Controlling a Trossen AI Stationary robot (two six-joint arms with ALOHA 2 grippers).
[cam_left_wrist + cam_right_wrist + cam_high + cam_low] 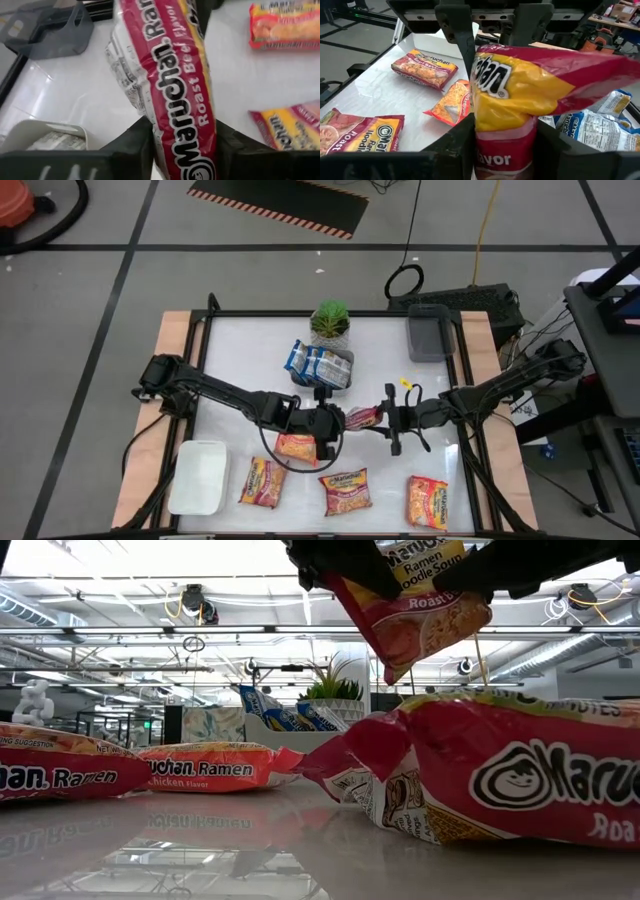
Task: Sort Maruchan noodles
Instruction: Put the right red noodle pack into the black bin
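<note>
A: What are the two hands doing at the middle of the desk (240,360)?

B: They face each other, with one pink-red Roast Beef packet (362,417) bridging them, lifted off the desk. The left hand (335,423) pinches one end; in its wrist view the packet runs straight out between its two dark fingers (132,150). The right hand (393,420) has its fingers drawn in around the other end, the packet filling the gap between them; whether it grips firmly I cannot tell.

A: And seen from desk height?

B: The packet hangs tilted above the others, both hands dark along the top edge.

A: Moving outward, what lies close by?

B: An orange chicken packet (296,447) sits just beside the left hand, on its near side. Along the near edge lie three more: one pink-and-yellow packet (261,482) to the left, one in the centre (345,491) and one to the right (427,501).

A: Further away?

B: Blue-white packets (320,364) are piled in a small tray just beyond the hands, with a potted plant (331,322) behind them. A grey tray (430,338) stands at the far right, a white tray (198,476) at the near left.
</note>
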